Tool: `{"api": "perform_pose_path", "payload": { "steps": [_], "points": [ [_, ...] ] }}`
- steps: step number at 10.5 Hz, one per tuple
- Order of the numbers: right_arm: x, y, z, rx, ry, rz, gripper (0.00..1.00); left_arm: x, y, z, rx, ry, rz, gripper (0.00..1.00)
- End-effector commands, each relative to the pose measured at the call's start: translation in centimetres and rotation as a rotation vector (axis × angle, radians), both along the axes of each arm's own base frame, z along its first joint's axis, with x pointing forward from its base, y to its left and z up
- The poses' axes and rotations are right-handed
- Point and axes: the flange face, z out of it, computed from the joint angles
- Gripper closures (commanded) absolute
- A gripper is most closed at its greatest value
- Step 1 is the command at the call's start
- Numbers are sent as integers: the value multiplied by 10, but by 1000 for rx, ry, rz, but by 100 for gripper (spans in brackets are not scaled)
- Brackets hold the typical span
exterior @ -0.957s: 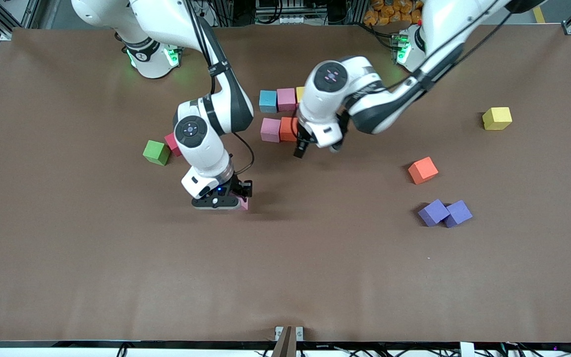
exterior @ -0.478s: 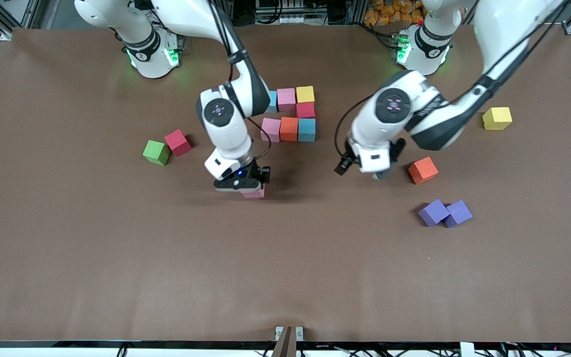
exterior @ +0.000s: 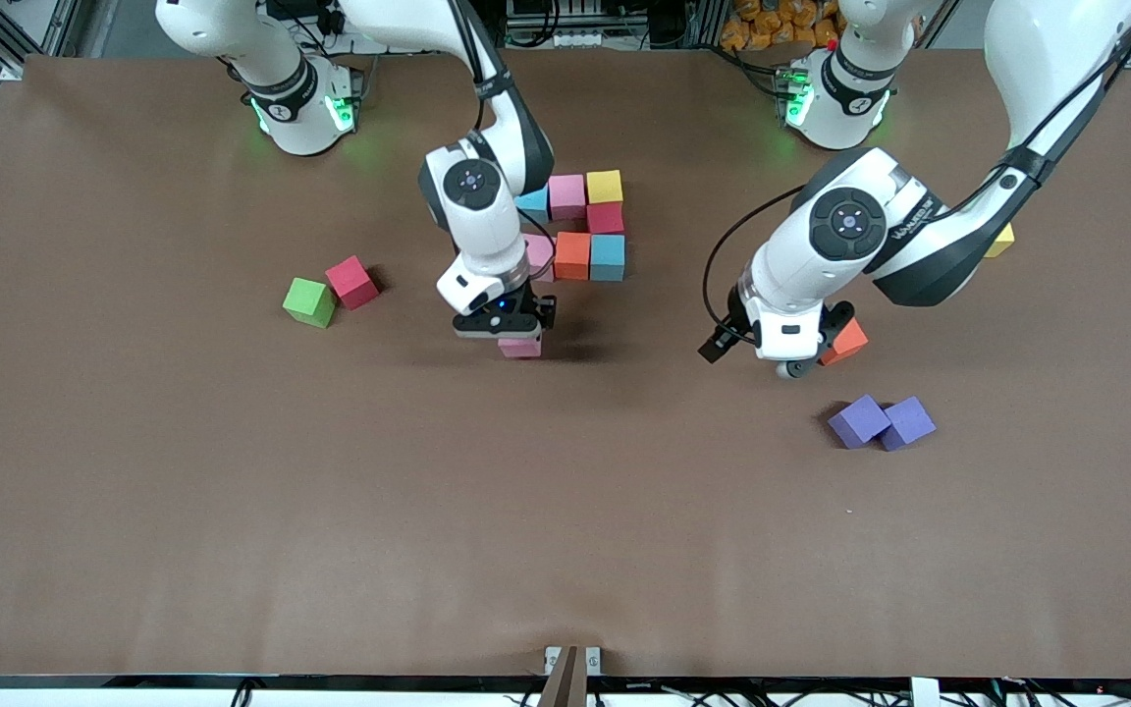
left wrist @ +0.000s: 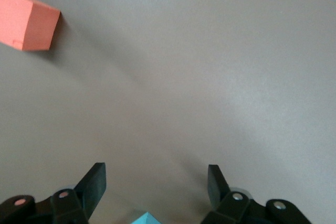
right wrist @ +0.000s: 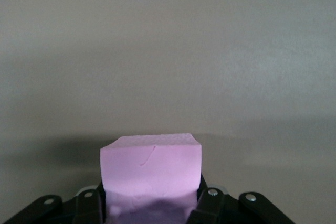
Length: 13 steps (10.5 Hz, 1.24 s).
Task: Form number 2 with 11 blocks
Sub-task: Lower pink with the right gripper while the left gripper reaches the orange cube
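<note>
My right gripper (exterior: 516, 337) is shut on a pink block (exterior: 520, 347), low over the table just nearer the camera than the block group; the right wrist view shows the block (right wrist: 151, 167) between the fingers. The group holds a light blue (exterior: 533, 205), pink (exterior: 566, 194), yellow (exterior: 604, 185), red (exterior: 606, 217), half-hidden pink (exterior: 537, 253), orange (exterior: 572, 253) and light blue (exterior: 608, 256) block. My left gripper (exterior: 799, 363) is open and empty (left wrist: 156, 179) beside a loose orange block (exterior: 848, 341), which the left wrist view shows as well (left wrist: 26, 19).
A green block (exterior: 309, 300) and a red block (exterior: 351, 281) lie together toward the right arm's end. A yellow block (exterior: 1004, 236) is mostly hidden by the left arm. Two purple cubes (exterior: 882, 421) lie nearer the camera than the orange block.
My right gripper has carried the pink block toward the group. My left gripper has left a light blue block in the group and moved over to the loose orange block.
</note>
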Motion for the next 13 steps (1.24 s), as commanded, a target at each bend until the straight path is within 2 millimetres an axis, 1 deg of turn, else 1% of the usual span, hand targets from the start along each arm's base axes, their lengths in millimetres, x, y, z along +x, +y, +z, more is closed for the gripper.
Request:
{"api": "perform_pose_path", "payload": {
  "steps": [1,2,4,5,6,7,8,9,10,13],
  "points": [
    [-28,-7,4,-22,2,-14,88,6,21,6,30,-27,-36,13],
    [-38,-6,-1,-33,8,-17,88,12,29,9,25,-34,-52,13],
    [-51,5,-3,-29,12,-37,88,21,40,12,17,-47,-101,13],
    [-55,5,-6,-32,19,-52,89,28,54,12,12,-51,-124,13],
    [-61,7,-9,-38,21,-46,89,33,64,8,24,-53,-169,13],
    [-62,6,-11,-44,23,-45,89,42,82,-3,38,-44,-195,14],
    [-63,5,-14,-46,27,-57,89,51,98,-7,41,-46,-256,14],
    [-65,6,-15,-47,27,-64,89,60,120,-14,47,-40,-301,14],
    [-68,8,-16,-47,27,-64,89,67,134,-13,56,-47,-342,14],
    [-70,10,-17,-38,26,-92,89,73,167,-19,60,-14,-444,14]
  ]
}}
